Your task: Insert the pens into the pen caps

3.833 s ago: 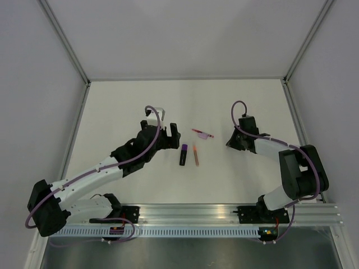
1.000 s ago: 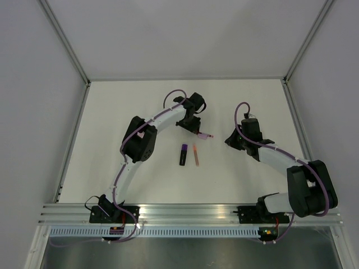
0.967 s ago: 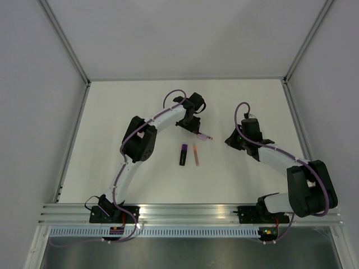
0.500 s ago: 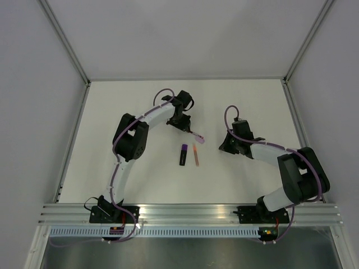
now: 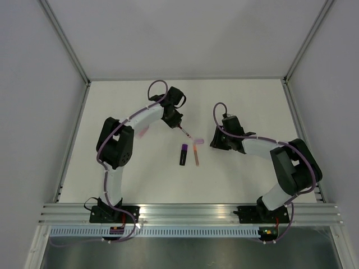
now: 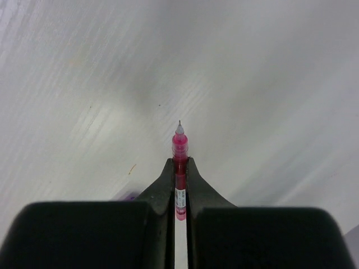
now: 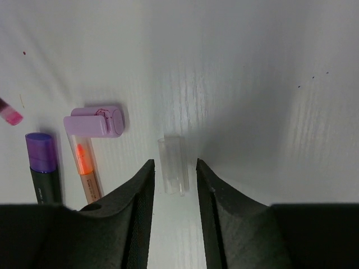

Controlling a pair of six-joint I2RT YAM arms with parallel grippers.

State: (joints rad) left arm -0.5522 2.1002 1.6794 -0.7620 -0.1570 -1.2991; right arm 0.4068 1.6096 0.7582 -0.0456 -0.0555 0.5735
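Note:
My left gripper [image 6: 179, 168] is shut on a pink pen [image 6: 179, 147] held above the table, its bare tip pointing forward; the top view shows this gripper [image 5: 180, 128] just left of the other pens. My right gripper [image 7: 174, 165] is open. A clear pen cap [image 7: 173, 162] lies on the table between its fingers, touching neither. To its left lie a lilac cap [image 7: 95, 121], an orange pen [image 7: 87, 171] and a black pen with a purple end [image 7: 42, 162]. The top view shows the black pen [image 5: 183, 155] and the orange pen [image 5: 196, 158] side by side.
White table [image 5: 247, 101] with walls on three sides and metal posts at the back corners. The arms' bases sit on a rail [image 5: 190, 213] at the near edge. Both wrists hang close together over the middle of the table, either side of the pens.
The left gripper has picked up the pink pen and carried it leftward. The right gripper has slid left toward the pens and its jaws have widened.

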